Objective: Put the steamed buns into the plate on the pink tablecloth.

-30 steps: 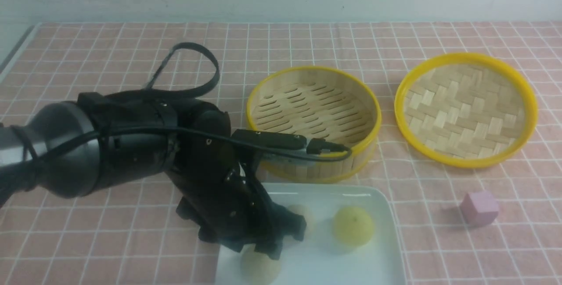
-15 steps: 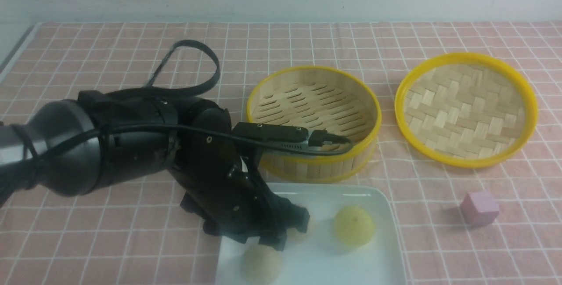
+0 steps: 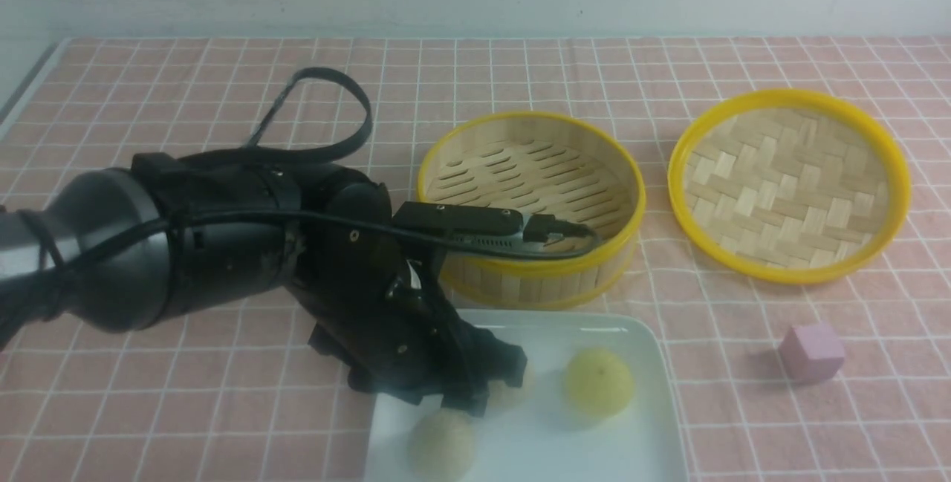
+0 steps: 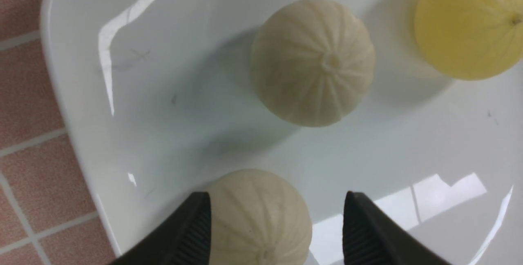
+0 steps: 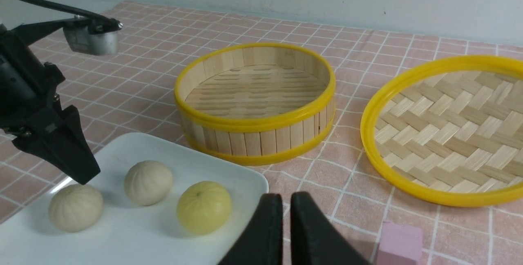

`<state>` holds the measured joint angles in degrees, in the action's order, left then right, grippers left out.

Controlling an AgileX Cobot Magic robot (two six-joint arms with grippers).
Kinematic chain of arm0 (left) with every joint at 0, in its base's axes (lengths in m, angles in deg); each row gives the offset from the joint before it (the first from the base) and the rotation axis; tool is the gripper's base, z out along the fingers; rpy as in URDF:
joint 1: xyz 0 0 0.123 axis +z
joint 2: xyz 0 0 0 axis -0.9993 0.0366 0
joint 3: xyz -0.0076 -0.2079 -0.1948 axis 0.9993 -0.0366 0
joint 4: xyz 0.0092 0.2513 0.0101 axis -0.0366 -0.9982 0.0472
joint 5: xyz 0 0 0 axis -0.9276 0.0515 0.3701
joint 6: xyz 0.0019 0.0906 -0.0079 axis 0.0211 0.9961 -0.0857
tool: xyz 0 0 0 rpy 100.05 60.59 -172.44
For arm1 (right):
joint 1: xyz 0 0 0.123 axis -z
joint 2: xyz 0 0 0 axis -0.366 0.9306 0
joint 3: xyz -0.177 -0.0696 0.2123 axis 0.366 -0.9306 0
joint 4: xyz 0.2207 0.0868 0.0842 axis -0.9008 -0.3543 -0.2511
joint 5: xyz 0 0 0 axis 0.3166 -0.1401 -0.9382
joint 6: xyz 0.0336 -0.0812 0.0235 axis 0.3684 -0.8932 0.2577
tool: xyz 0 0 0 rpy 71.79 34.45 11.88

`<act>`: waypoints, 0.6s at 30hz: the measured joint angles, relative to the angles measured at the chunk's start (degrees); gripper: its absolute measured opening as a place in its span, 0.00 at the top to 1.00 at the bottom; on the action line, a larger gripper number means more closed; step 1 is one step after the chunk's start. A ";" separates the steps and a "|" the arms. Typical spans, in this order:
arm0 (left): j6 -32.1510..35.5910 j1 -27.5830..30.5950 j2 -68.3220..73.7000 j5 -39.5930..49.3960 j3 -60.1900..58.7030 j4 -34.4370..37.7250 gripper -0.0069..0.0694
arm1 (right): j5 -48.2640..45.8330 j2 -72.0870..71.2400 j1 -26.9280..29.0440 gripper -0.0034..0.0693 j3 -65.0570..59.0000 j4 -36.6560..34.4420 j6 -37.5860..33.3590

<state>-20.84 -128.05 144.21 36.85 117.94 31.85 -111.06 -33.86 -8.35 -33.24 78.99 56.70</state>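
**While Astride a Bun on the Plate: Approach Stage, Grasp Next**

Looks like the approach to a grasp. Finds the left hand (image 4: 277, 205) low over the plate's (image 4: 135, 105) near left corner, spread wide either side of a cream bun (image 4: 255, 220) that rests on the plate, with one pad just beside it and the other clearly apart, so gripping nothing. Counts a second cream bun (image 4: 312, 63) near the plate's middle and the yellow-green bun (image 4: 470, 24) towards its right side, all three apart and inside the rim. Places the plate flat on the pink tablecloth (image 3: 186, 393) covering the bench. Puts the right hand (image 5: 284, 220) off the plate's right side, out of the front view, pinched almost together with only a slit between the fingers, holding nothing.

Calls next for closing the fingers on the bun, then a lift clear of the plate. Judges the task as still to be done, with nothing in the steamer basket (image 3: 531, 200) beyond the plate.

Cannot see the plate's near edge, cut off in the front view. Cannot make out the middle bun there either, half hidden behind the left hand. Cannot tell whether the nearer pad actually touches the bun.
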 joint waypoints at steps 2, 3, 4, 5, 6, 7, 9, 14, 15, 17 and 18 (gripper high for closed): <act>0.00 0.00 0.00 0.00 0.00 0.00 0.35 | 0.00 -0.78 0.00 0.92 -0.07 -0.20 0.00; 0.00 0.00 0.00 0.00 0.00 -0.14 0.36 | 0.00 -1.48 0.17 0.92 -0.19 -0.20 0.00; 0.00 0.00 0.00 0.00 0.00 -0.40 0.37 | 0.28 -2.21 0.73 0.92 -0.45 -0.20 0.00; 0.00 0.00 0.00 0.00 0.00 -0.38 0.37 | 0.25 -2.30 0.91 0.92 -0.54 -0.20 0.00; 0.05 0.00 0.00 0.00 0.00 -0.83 0.39 | 0.51 -2.69 2.89 0.91 -1.27 -0.20 0.00; 0.45 0.00 0.00 0.06 0.00 -0.88 0.40 | 0.57 -2.78 5.21 0.91 -2.26 -0.20 0.00; 2.28 -0.06 -0.40 0.11 0.00 -1.15 0.43 | 0.55 -2.91 8.96 0.91 -4.14 -0.20 0.00; 6.38 -0.17 -3.14 0.47 0.00 -1.27 0.50 | 0.31 -3.74 16.45 0.90 -9.12 -0.20 0.05; 7.13 -0.17 -4.83 0.47 0.00 -1.58 0.53 | 0.31 -4.77 18.64 0.90 -10.84 -0.20 0.05; 7.66 -0.17 -6.93 0.52 0.00 -2.49 0.56 | 0.31 -5.93 20.45 0.90 -12.62 -0.20 0.05; 7.76 -0.17 -8.39 0.63 0.00 -3.06 0.58 | 0.31 -6.64 21.58 0.90 -13.98 -0.20 0.05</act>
<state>-13.08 -128.22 135.82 37.48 117.94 28.80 -110.75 -40.50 13.23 -47.21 78.79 56.75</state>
